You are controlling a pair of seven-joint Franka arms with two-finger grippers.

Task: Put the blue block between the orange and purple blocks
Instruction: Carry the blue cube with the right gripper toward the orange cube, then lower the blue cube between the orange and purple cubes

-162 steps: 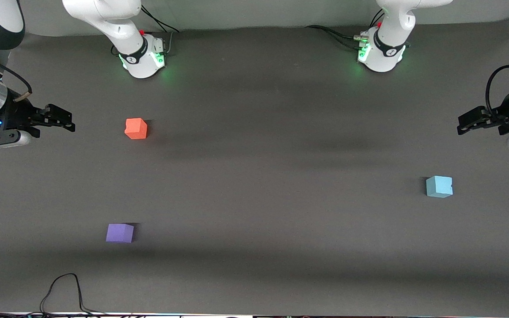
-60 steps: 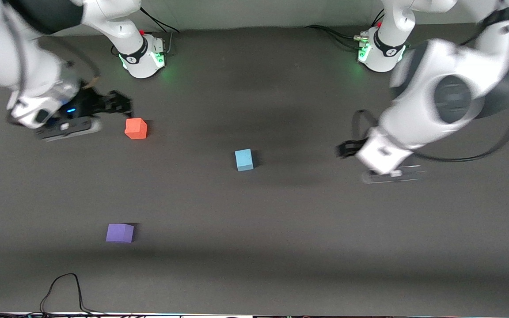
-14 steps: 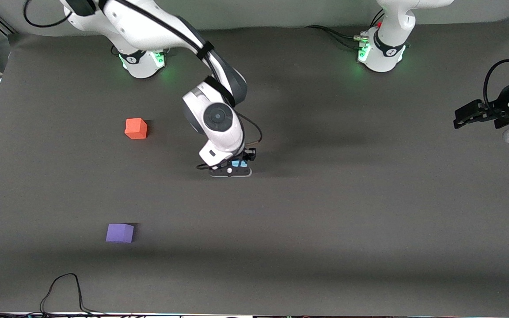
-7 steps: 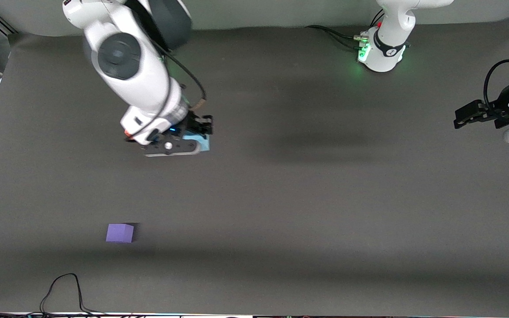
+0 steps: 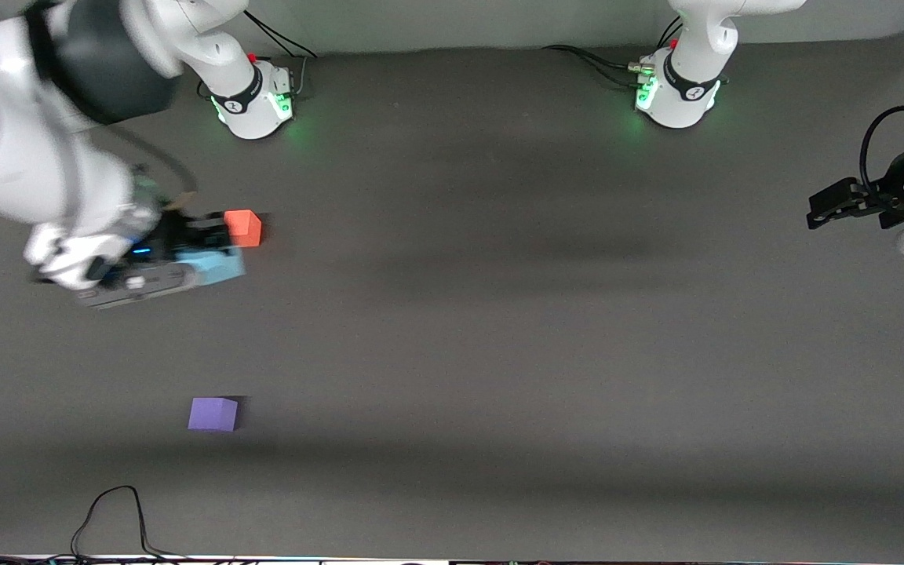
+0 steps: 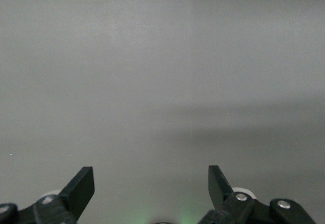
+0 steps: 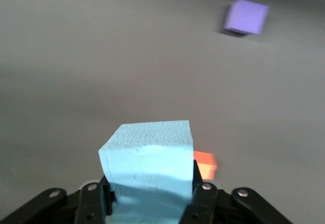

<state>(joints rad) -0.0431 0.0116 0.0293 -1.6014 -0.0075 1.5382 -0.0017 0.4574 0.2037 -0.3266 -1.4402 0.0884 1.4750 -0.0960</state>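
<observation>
My right gripper (image 5: 205, 247) is shut on the light blue block (image 5: 220, 265) and holds it up in the air beside the orange block (image 5: 244, 227). In the right wrist view the blue block (image 7: 150, 168) sits between the fingers, the orange block (image 7: 205, 164) peeks out past it and the purple block (image 7: 246, 17) lies farther off. The purple block (image 5: 213, 413) rests on the mat nearer to the front camera than the orange block. My left gripper (image 5: 829, 205) waits open and empty at the left arm's end of the table; its view (image 6: 151, 183) shows only bare surface.
A dark grey mat (image 5: 499, 353) covers the table. A black cable (image 5: 111, 518) loops on the mat's edge nearest the front camera. The two arm bases (image 5: 252, 102) (image 5: 676, 90) stand along the mat's edge farthest from the front camera.
My right gripper took the blue block from the middle of the mat and carried it toward the right arm's end, to beside the orange block. The left arm has not moved.
</observation>
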